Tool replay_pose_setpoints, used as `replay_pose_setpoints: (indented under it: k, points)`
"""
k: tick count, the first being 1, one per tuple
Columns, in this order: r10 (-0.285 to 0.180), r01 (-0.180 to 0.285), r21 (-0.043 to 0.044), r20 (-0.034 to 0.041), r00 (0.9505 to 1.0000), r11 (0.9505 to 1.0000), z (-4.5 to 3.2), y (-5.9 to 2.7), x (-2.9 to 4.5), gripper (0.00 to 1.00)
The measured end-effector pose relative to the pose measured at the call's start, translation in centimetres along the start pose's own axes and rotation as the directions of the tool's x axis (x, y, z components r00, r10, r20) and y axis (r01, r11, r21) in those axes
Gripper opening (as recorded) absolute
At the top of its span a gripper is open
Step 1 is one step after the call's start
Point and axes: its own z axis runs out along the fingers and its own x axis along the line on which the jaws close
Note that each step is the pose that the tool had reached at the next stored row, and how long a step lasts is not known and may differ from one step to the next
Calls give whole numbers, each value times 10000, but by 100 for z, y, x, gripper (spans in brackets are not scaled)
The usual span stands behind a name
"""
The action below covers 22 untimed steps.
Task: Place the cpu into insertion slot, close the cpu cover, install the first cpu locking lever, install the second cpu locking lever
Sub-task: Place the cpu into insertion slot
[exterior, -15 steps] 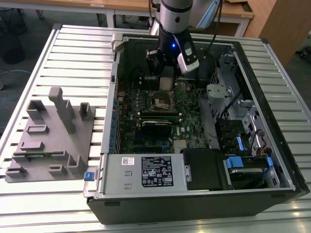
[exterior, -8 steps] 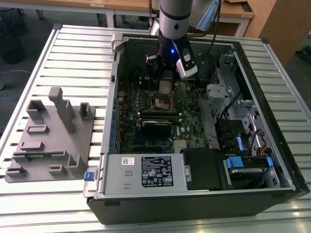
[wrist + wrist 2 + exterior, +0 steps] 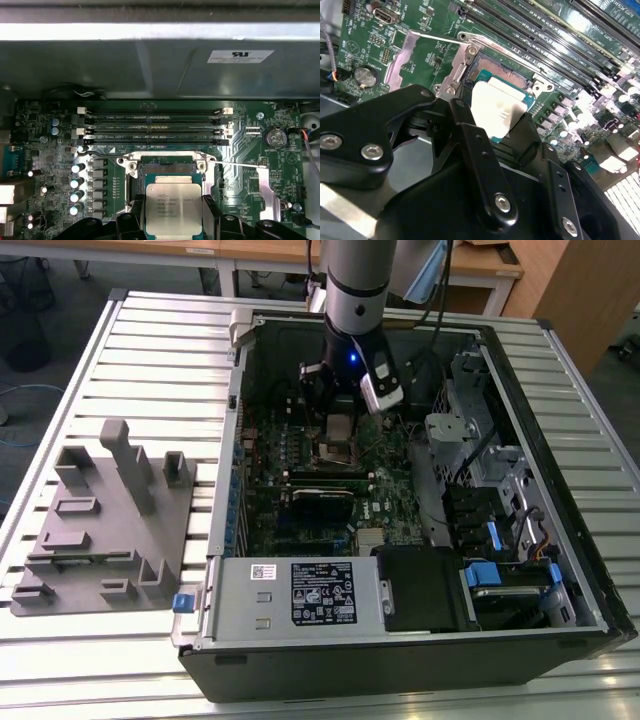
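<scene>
The insertion slot (image 3: pixel 502 75) lies uncovered, the cpu cover (image 3: pixel 400 59) folded aside.

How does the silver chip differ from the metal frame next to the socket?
The cpu is a solid plate; the cpu cover is a frame with a square window. The cpu is held in the gripper; the cpu cover lies flipped open, untouched. Both are square and silvery.

Dull silver-grey chip (image 3: pixel 173 214) with small dark print, black gripper (image 3: pixel 173 201). Brownish-gold socket (image 3: pixel 167 169) on a green board (image 3: pixel 240 165). Shiny silvery cover (image 3: pixel 400 57). On the left, a flat grey tray (image 3: pixel 100 520) on the pale table (image 3: pixel 150 350), ribbed in parallel silver slats.
</scene>
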Motion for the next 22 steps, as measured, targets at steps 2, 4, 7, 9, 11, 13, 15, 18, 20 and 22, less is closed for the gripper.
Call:
replay_pose_setpoints:
  k: [2,4,7,9,11,13,15,18,20,22]
  points:
    - [1,-1,5,-1,10000,10000,3,-1,0,54]
    - [0,0,9,-1,10000,10000,3,-1,0,54]
    - [412,-412,15,37,9991,9992,5,-1,1,54]
    - [768,-768,21,69,9970,9970,6,-1,0,54]
    - [1124,-1125,26,101,9936,9937,7,-1,0,54]
    - [1483,-1484,29,135,9888,9889,8,-1,0,54]
    - [1847,-1847,31,169,9827,9828,10,-1,0,54]
    - [2373,-2374,32,219,9712,9714,12,-1,0,54]
    - [2718,-2720,32,251,9620,9623,13,-1,0,54]
    - [3066,-3068,30,285,9514,9518,15,-1,0,54]
